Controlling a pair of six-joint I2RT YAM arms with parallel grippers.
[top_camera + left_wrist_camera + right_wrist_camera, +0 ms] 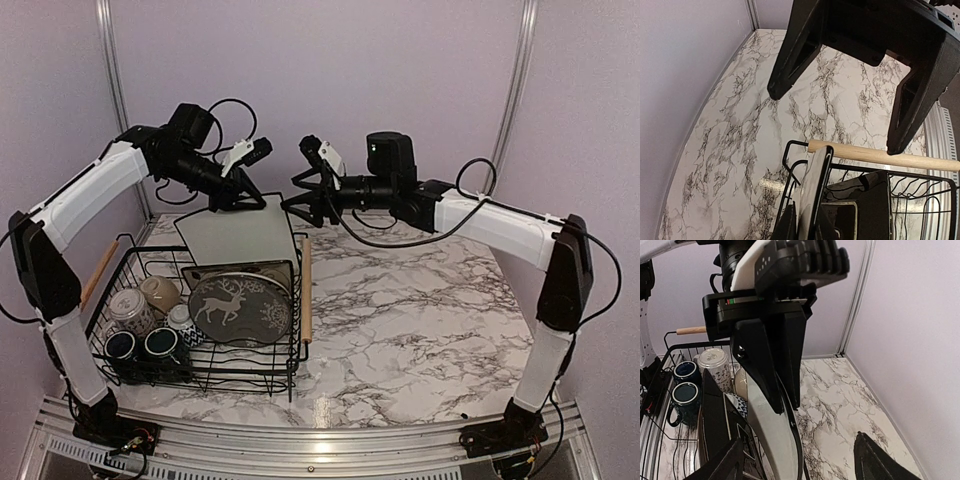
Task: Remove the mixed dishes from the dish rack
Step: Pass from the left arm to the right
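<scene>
**Left claw** (pixel 238 203) is clenching the top edge of the pale square plate (pixel 240 235). In the right wrist view its two fingers are pressing close together on either face of the rim. The plate is standing nearly upright over the far half of the dish rack (pixel 230 375). Its lower edge is lying hidden behind other dishes, so whether it is touching the wires cannot be told.

**Right claw** (pixel 296 212) is reaching in from the right, near the plate's upper right corner. Its fingers are spreading wide and grasping nothing, and the plate's rim is lying between them with no contact visible.

**Rack contents.** The grey round deer plate (pixel 240 308) is leaning just in front of the held plate. Two dark-blue mugs (pixel 120 345) are sitting mouth-up in the near left corner. A patterned mug (pixel 130 310) and a tan mug (pixel 160 292) are lying just behind them.

**Setting.** The rack, with a wooden rod handle (pixel 306 300) on its right side, is occupying the left part of the marbled counter (pixel 420 300).
</scene>
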